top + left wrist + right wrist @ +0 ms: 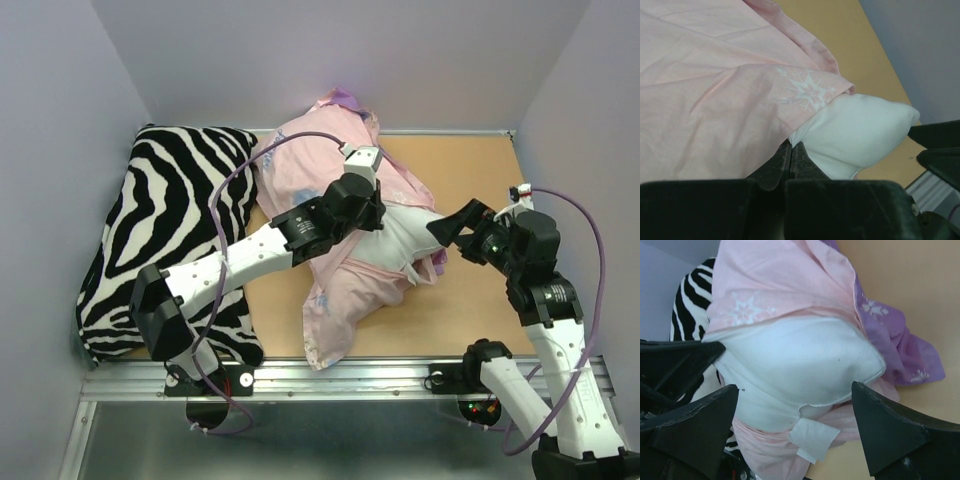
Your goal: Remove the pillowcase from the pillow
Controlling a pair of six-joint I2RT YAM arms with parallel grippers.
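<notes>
L claw [790, 155] shut, pinching pillowcase [715, 100] hem; R claw [795, 385] wide open, empty, reaching toward exposed pillow [790, 347] corner.

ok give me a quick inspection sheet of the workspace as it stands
surface: tan table, no spills or marks seen
job's things: pillowcase with snowflake print, pale pink side showing, bunched over the pillow, whose white corner pokes out toward the right arm
clutter: zebra-striped pillow at the left, under the left arm
grippers: left gripper shut, seemingly on the pillowcase hem; right gripper open, jaws just short of the pillow's bare corner
cables: left cable, purple, loops over the fabric; right cable, purple, hangs away from it
surroundings: pale walls on three sides, metal rail at the near edge
</notes>
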